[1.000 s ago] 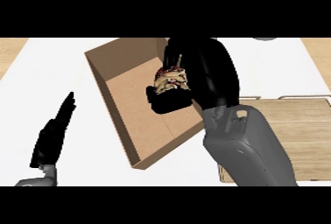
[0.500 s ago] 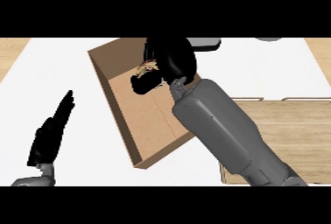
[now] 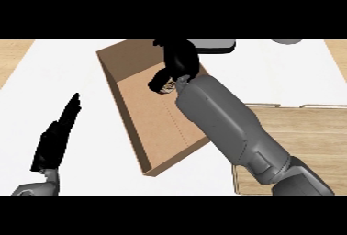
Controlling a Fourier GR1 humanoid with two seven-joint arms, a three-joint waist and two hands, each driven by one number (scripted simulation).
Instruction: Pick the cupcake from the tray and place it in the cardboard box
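Compared with half a second ago, the right hand [image 3: 180,62] has travelled further along the cardboard box [image 3: 146,119] toward its far end, and the grey forearm now lies diagonally across the box's right wall, hiding much of it. The left hand [image 3: 58,135] has not moved: it rests left of the box, fingers straight and pressed together, pointing up and away. The right hand's fingers are curled round the cupcake [image 3: 166,85], which shows only as a small mottled brown-and-cream patch under the palm, above the box floor in the far half of the box. Whether it touches the floor cannot be told, nor its orientation, since the hand hides most of it. The box is a long, shallow, open-topped tray of plain brown cardboard with thin upright walls; its long axis runs from the near corner, low and slightly left of the forearm, away to the upper left. A faint fold line runs along its floor. Right of the box lies the tray [image 3: 305,133], pale wood with visible grain and a raised rim. The counter [image 3: 88,183] beneath the box is flat and white.
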